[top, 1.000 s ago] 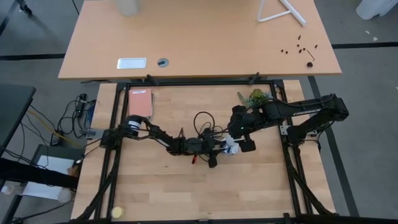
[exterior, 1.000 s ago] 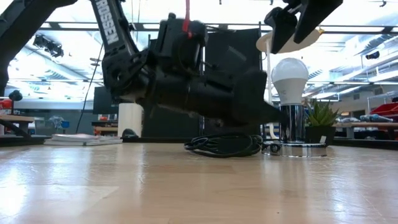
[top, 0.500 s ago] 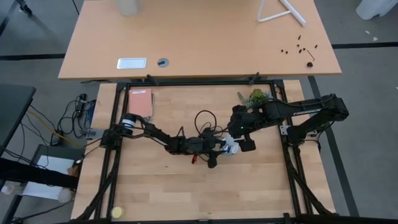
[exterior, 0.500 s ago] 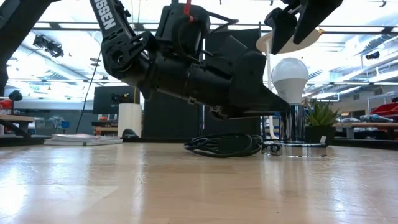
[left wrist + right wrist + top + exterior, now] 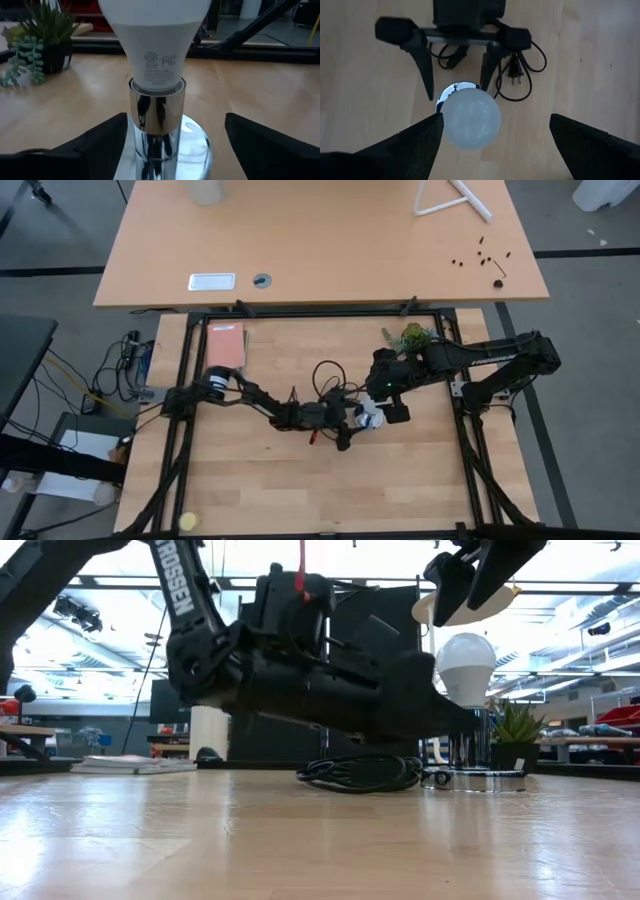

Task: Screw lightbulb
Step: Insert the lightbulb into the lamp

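The white lightbulb (image 5: pixel 466 665) stands upright with its base in the chrome socket (image 5: pixel 470 745), whose round foot (image 5: pixel 486 780) rests on the wooden table near the middle. My left gripper (image 5: pixel 175 121) lies low and level, coming from the table's left. It is open, with one finger on either side of the socket's stem (image 5: pixel 157 117) and a gap at each side. My right gripper (image 5: pixel 496 120) hangs open above the lightbulb (image 5: pixel 470 119), pointing down, clear of it.
The socket's black cord (image 5: pixel 360 772) lies coiled just behind and left of the socket, under my left arm. A small potted plant (image 5: pixel 412 337) stands at the far right. An orange book (image 5: pixel 226 345) lies at the far left, and a yellow ball (image 5: pixel 188 521) sits near the front left corner.
My left gripper has opened beside the socket's stem. Its wrist tipped up for a moment and came back level, and the near finger now reaches past the stem. The lightbulb and socket have stayed upright in place.
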Action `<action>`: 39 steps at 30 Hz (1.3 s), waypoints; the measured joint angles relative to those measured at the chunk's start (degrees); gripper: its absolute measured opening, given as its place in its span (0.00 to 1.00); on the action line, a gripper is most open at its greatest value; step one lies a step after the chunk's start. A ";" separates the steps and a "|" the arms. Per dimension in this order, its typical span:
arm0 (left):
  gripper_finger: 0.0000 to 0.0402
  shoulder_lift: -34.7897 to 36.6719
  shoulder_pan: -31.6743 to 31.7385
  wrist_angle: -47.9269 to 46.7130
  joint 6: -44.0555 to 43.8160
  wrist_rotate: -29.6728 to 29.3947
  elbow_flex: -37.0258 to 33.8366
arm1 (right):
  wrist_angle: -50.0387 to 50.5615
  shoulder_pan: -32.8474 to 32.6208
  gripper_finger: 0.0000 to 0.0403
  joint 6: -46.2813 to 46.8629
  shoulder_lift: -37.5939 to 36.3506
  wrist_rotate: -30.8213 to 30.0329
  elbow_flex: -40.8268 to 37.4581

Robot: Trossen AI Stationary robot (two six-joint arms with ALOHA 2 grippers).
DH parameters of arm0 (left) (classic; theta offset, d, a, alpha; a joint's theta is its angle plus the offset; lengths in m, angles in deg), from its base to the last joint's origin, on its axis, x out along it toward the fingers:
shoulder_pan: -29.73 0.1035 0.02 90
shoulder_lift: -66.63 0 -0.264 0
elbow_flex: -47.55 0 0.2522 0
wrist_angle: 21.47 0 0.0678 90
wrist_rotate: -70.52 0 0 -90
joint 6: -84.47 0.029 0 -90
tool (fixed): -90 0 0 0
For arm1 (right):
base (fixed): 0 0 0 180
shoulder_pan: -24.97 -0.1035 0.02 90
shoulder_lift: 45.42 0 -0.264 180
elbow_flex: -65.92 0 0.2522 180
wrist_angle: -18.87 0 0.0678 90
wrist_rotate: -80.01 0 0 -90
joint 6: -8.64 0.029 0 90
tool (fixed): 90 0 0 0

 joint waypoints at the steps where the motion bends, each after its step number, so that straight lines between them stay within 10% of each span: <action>1: 0.85 -0.79 0.07 0.63 0.27 -0.28 0.56 | -0.10 0.00 0.93 0.00 0.00 0.02 0.00; 27: 0.42 -6.14 0.59 1.49 6.26 -0.52 6.87 | 6.60 -2.02 0.93 -0.83 7.61 3.46 6.80; 39: 0.43 -6.14 0.69 1.17 5.98 -0.54 6.87 | 11.37 -3.39 0.99 -17.68 12.90 3.17 9.01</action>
